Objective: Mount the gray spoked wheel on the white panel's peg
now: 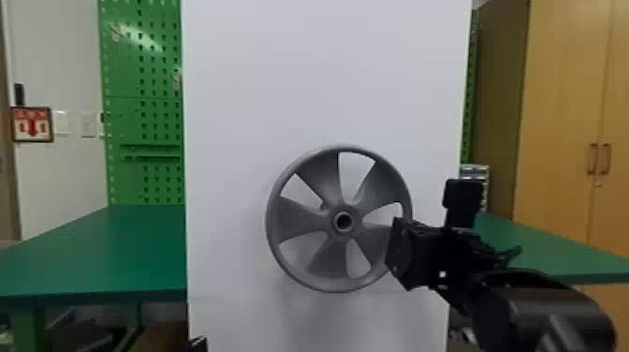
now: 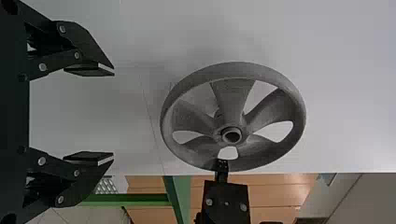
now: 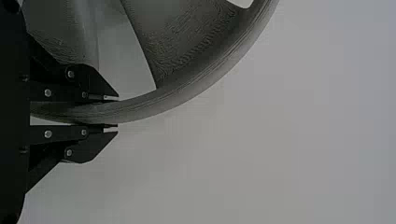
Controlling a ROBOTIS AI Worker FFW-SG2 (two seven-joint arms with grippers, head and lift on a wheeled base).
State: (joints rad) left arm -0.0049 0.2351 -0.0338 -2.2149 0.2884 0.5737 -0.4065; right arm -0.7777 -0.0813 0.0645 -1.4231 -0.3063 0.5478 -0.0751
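In the head view my right gripper (image 1: 398,253) is at the right rim of the gray spoked wheel (image 1: 299,224), which stands upright before the white panel (image 1: 327,84). The right wrist view has my right gripper (image 3: 112,112) shut on the wheel's rim (image 3: 154,103), one finger on each side. My left gripper (image 2: 112,114) is open, with nothing between its fingers, and apart from the wheel (image 2: 233,72) in the left wrist view. The hub faces the head camera with a dark hole at its centre. I cannot tell whether the peg is in the hub.
Green tables (image 1: 117,253) flank the panel on both sides. A green pegboard (image 1: 145,112) stands behind on the left, a wooden cabinet (image 1: 561,107) on the right. A small black part shows at the head view's bottom edge, left of centre.
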